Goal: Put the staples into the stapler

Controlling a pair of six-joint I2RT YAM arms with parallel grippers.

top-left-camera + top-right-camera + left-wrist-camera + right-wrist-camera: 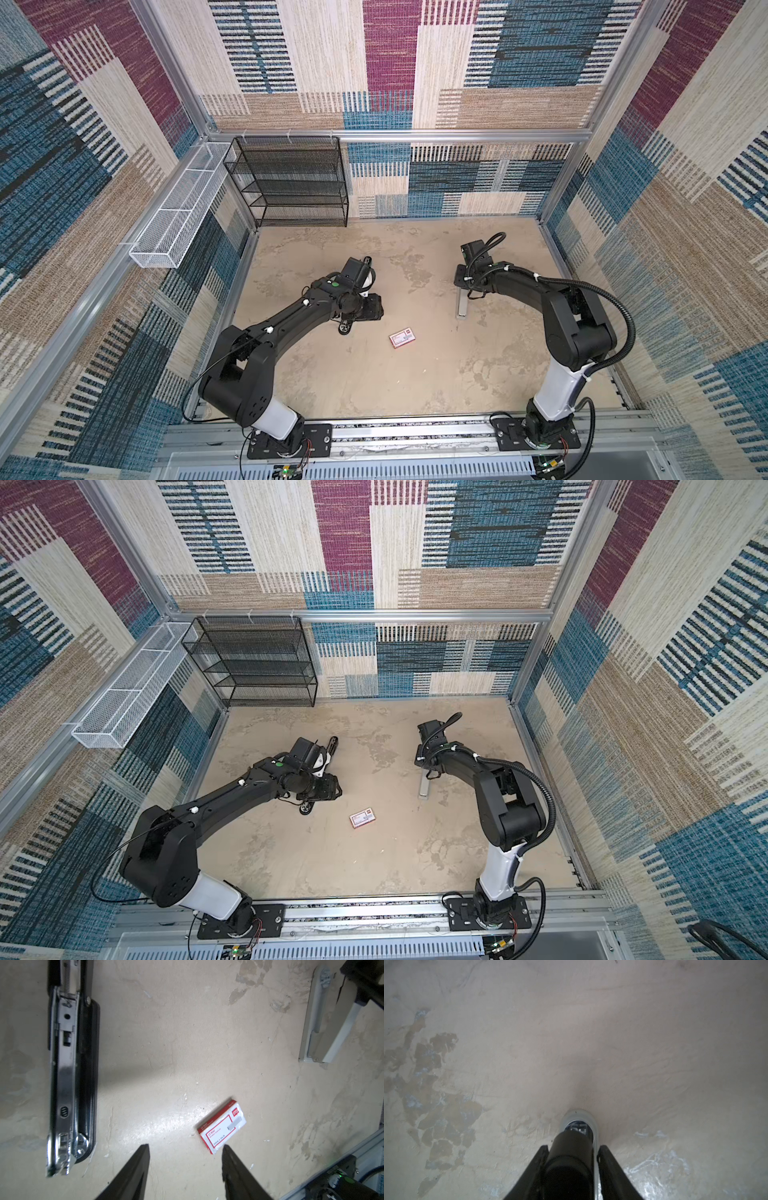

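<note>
The red-and-white staples box [402, 338] [363, 819] [221, 1126] lies closed on the tabletop, so the staples inside are hidden. A black stapler [70, 1084] [332, 746] lies opened out beside my left arm, its chrome magazine facing up. My left gripper [185, 1146] [376, 311] hangs open above the table with nothing in it, one fingertip [226, 1148] at the box's corner. A second, grey stapler [461, 305] [424, 787] [315, 1022] lies to the right. My right gripper [573, 1147] [463, 284] is closing on its far end, fingers on both sides of a black rounded part.
A black mesh shelf [291, 183] stands against the back wall and a white mesh basket [178, 216] hangs on the left wall. An aluminium rail [415, 432] carries both arm bases along the front edge. Patterned walls close in three sides.
</note>
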